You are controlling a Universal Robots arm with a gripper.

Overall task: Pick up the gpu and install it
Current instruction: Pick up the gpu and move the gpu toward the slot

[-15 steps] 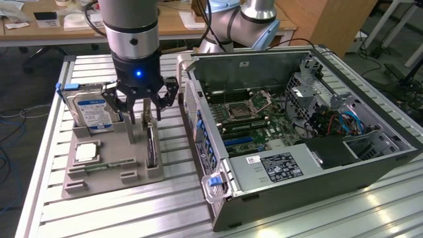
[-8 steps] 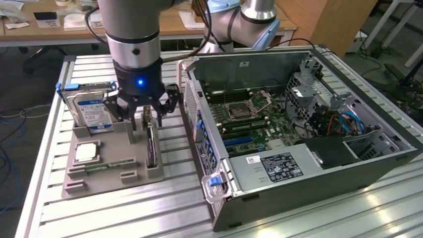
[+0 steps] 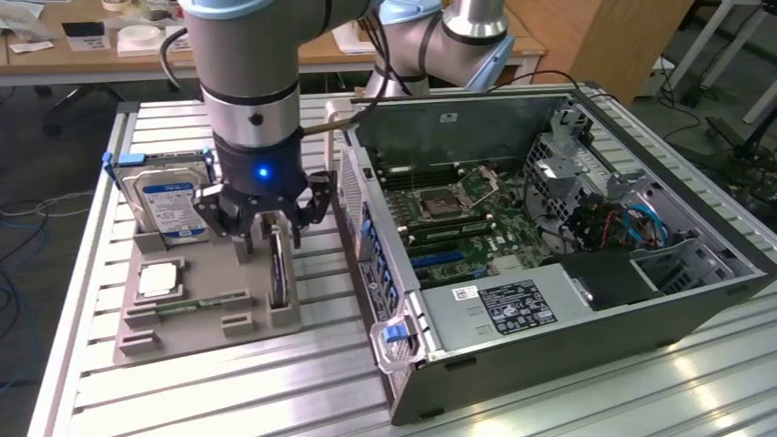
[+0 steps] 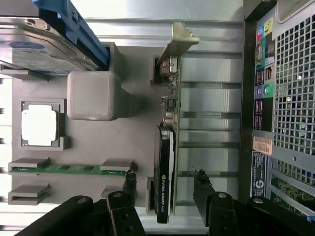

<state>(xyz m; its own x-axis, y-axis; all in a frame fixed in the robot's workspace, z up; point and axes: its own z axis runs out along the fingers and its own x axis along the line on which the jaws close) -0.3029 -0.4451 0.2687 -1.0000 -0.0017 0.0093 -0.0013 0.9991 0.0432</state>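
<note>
**Workstation at the approach to the card.** A slotted metal table carries a grey tray on the exterior view's left and an open computer case on its right. At the tray's back left corner a hard drive stands upright. Toward the front left corner lie a square processor chip and, in front of it, a narrow memory stick. Along the tray's right edge the gpu stands on its long edge in a slot, with the dark heatsink facing the tray's middle and the silver bracket at the back end. Its lower edge is sunk in the slot, out of sight. The gripper hangs over the card's end away from the bracket. Its fingers are spread, one on each side of the card, with a gap showing on both sides. The gripper body is cut off at the wrist view's edge. The case lies on its side just beside the tray, motherboard exposed.
</note>
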